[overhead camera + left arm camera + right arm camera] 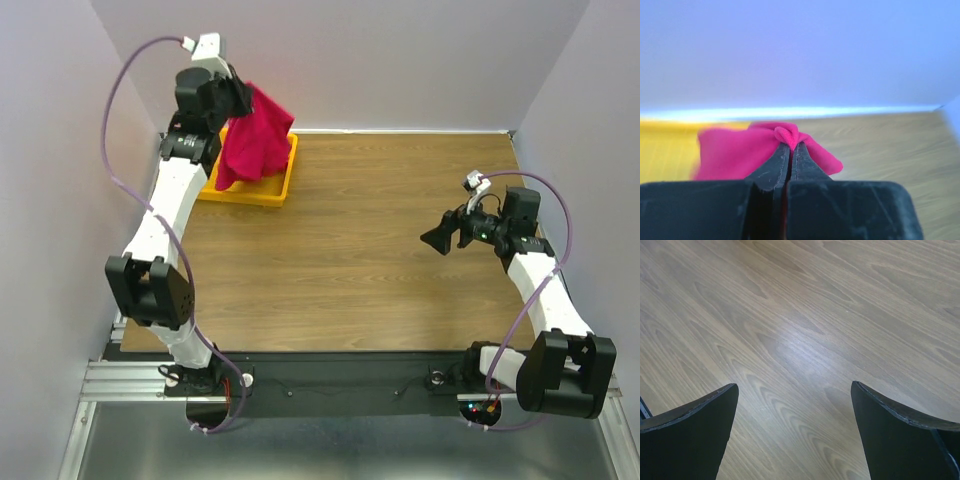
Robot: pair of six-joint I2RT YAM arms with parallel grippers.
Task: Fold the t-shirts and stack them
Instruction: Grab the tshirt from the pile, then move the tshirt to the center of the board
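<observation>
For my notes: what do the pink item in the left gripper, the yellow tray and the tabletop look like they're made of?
The t-shirt looks like soft matte cloth: it hangs in folds and bunches where the left gripper pinches it. The yellow tray is probably plastic, with a smooth uniform colour and a thin raised rim. The table shows wood grain with a slight sheen, likely laminate or veneer.

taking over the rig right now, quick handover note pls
Left gripper: jaws shut on a bunched crimson-pink cloth t-shirt, held up over the yellow plastic tray at the far left.
Right gripper: jaws open, nothing held, hovering over the wooden table on the right.
Done: one shirt lifted; nothing folded or stacked yet.
Left: lay it flat on the table, fold it, stack it. Whether more shirts lie in the tray cannot be told.
</observation>
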